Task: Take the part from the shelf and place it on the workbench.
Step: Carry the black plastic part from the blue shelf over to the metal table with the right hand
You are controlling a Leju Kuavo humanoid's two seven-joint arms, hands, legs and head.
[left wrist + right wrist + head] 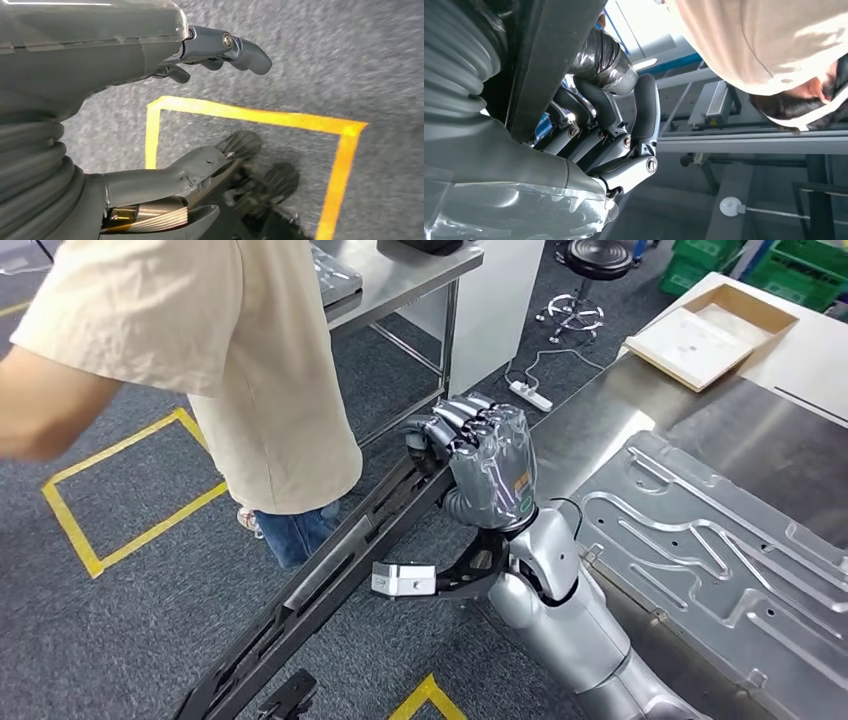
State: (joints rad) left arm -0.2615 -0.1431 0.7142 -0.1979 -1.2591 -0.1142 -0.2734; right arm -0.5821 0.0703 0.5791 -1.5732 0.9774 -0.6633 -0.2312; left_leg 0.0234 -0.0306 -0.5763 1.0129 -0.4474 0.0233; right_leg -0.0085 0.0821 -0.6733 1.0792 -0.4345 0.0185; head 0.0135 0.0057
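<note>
Workbench (600, 425): steel top at the right, carrying a large stamped metal panel (720, 560). Part (330, 580): long dark rail, slanting over grey carpet beside a person (230, 360) in a beige shirt, clear of the workbench. Right hand (480, 455): fingers (599, 107) curled tight round the rail's upper end; left hand (125, 60): fingers loosely apart over the floor, holding nothing.

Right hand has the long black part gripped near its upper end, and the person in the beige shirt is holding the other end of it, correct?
Not quite. The right hand does grip the long black part, but the person in the beige shirt is not holding it; the head view shows its lower end running out of frame, untouched.
</note>
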